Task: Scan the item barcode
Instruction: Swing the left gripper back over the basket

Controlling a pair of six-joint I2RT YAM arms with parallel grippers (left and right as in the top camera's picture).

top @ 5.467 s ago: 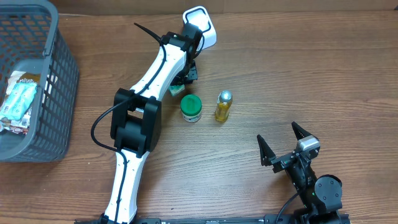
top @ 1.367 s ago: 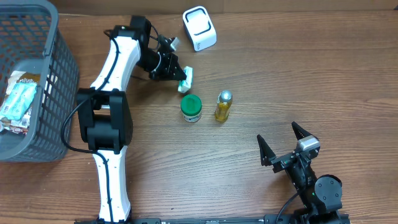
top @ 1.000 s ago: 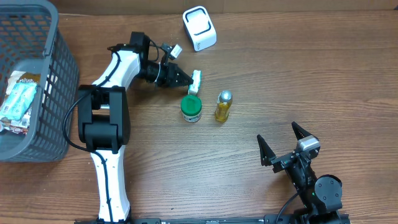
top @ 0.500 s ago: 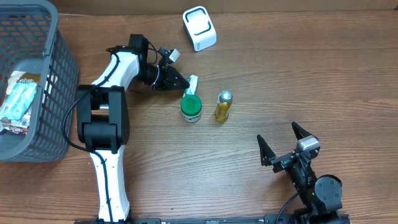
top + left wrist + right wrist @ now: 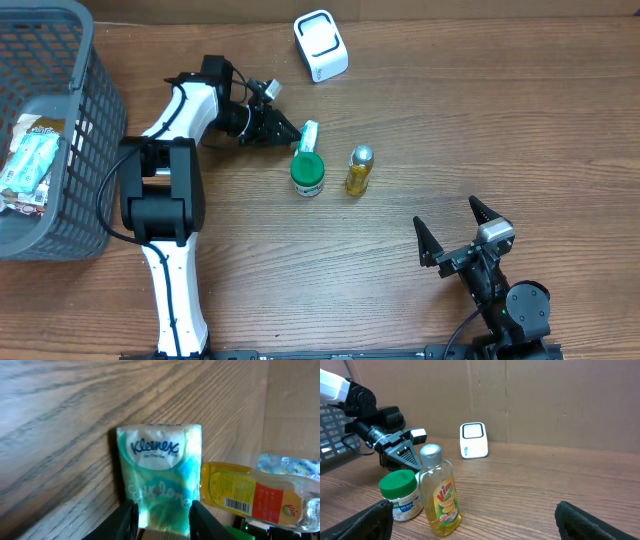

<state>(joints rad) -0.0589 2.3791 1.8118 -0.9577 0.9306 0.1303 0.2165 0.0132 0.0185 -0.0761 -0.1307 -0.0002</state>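
L gripper (image 5: 290, 132) jaws part-spread, flanking near end of Kleenex pack (image 5: 308, 136); can't tell if the pads touch it. Pack = soft glossy film, white/teal, rectangular, mid-table toward far edge, just beside green-lid jar (image 5: 307, 174). Clear yellow plastic soap bottle (image 5: 359, 170) w/ silver cap stands just right of the jar. Scanner (image 5: 321, 45) = white rounded box, near far edge. R gripper (image 5: 455, 235) jaws spread wide, nothing in them, near-right corner. Grey plastic mesh basket (image 5: 95, 120) at far-left corner. Table (image 5: 450, 120) = wood grain.
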